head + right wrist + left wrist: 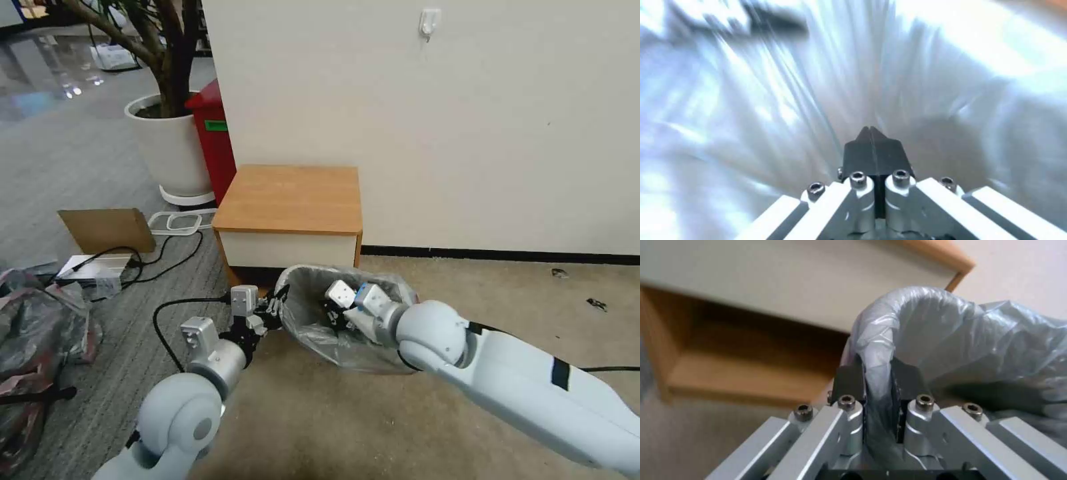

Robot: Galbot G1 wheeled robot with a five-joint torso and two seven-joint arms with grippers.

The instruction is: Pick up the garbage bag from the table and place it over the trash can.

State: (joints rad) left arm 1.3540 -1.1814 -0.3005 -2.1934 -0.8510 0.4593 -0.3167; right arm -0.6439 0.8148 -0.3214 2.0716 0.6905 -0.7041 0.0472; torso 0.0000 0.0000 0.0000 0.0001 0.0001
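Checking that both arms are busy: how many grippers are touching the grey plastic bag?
2. The left gripper pinches the thin translucent grey garbage bag where it wraps the small bin's rim. The right gripper, fingers together, is down inside the bag-lined bin.

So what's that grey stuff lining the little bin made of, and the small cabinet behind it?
The thin translucent grey garbage bag looks like plastic film: it crinkles, shines and lets light through. The left gripper pinches it over the rim; the right gripper is shut inside it. The boxy nightstand with the orange-brown top looks like wood or wood-look laminate, matt, with a white front.
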